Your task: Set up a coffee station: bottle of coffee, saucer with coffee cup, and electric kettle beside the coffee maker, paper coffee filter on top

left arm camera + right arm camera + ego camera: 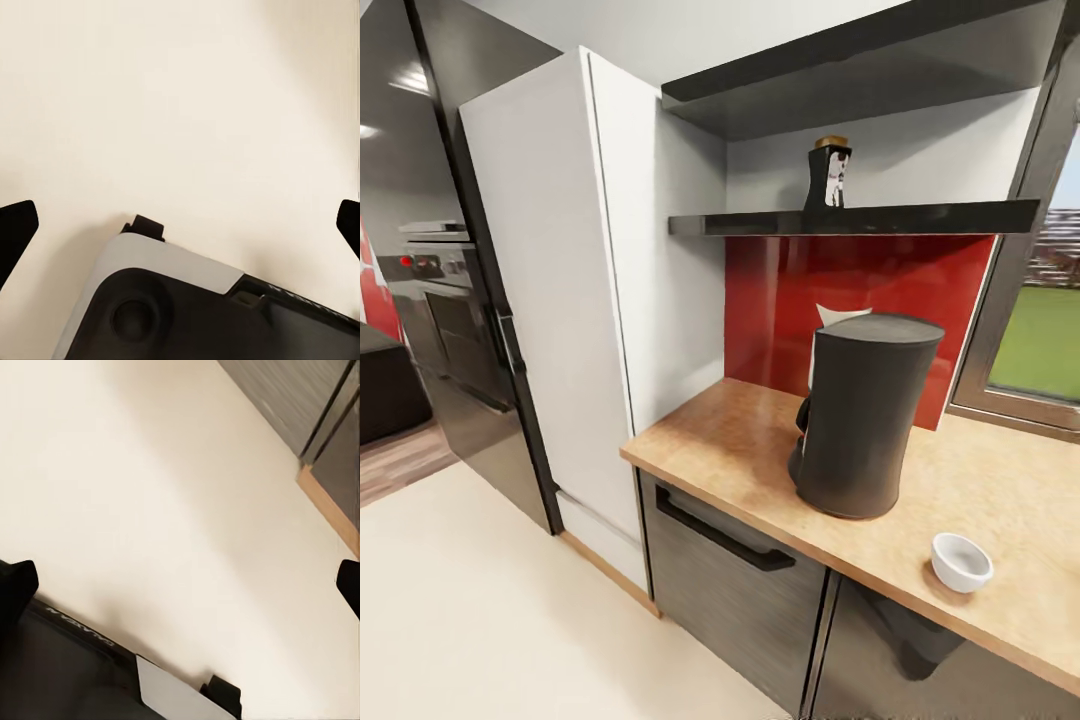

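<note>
Standing dark-grey coffee maker (865, 415) w/ rounded top

matt dark-grey coffee maker (865, 415) on a wood-grain kitchen countertop (1010, 510); glossy red backsplash (780, 300), glossy dark kitchen shelf (860, 218), smooth white coffee cup (961, 561).

Dark coffee maker (865, 415) and white coffee cup (961, 561) on countertop (1000, 500); bottle of coffee (828, 175) upright on shelf (860, 219).
</note>
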Motion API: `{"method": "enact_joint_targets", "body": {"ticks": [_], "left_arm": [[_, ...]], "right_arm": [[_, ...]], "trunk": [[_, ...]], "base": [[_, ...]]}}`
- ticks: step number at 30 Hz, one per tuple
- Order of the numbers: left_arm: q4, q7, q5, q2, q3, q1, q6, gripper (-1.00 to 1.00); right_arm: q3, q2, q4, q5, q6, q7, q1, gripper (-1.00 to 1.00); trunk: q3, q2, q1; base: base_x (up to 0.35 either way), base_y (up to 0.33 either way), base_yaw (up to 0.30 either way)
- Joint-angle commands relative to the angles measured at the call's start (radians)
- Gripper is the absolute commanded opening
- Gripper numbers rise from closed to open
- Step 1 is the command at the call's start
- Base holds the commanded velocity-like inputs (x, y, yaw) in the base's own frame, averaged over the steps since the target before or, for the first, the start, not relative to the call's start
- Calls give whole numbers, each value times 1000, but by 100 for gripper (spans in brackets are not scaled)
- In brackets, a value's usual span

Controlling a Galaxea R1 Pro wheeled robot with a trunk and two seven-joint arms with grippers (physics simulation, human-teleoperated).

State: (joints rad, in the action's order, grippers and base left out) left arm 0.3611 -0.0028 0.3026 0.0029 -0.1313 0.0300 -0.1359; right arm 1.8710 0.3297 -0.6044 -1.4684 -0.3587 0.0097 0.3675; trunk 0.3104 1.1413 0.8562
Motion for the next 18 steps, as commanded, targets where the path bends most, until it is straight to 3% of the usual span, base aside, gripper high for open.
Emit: {"method": "enact_joint_targets", "body": {"ticks": [1,6,13,15,18], "left_arm": [[2,0,10,0,1,1,-1,100],[2,0,10,0,1,1,-1,100],[2,0,11,2,1,1,-1,100],[2,0,11,2,1,1,-1,100],[2,0,11,2,0,1,-1,100]], "right_arm": [[8,0,-2,-11,-6,1,2,100],[9,-7,-2,-10,-6,1,2,100],[14,-19,39,0,-7,-1,-1,100],[15,-30,102,2,-6,-1,-56,100],[15,-39,121,1,-5,-2,-71,100]], "trunk": [[1,1,0],[1,1,0],[1,1,0],[1,1,0],[1,1,0]], "base": [[0,0,-281],[0,0,-198],[0,0,-40],[0,0,-5],[0,0,-2]]}}
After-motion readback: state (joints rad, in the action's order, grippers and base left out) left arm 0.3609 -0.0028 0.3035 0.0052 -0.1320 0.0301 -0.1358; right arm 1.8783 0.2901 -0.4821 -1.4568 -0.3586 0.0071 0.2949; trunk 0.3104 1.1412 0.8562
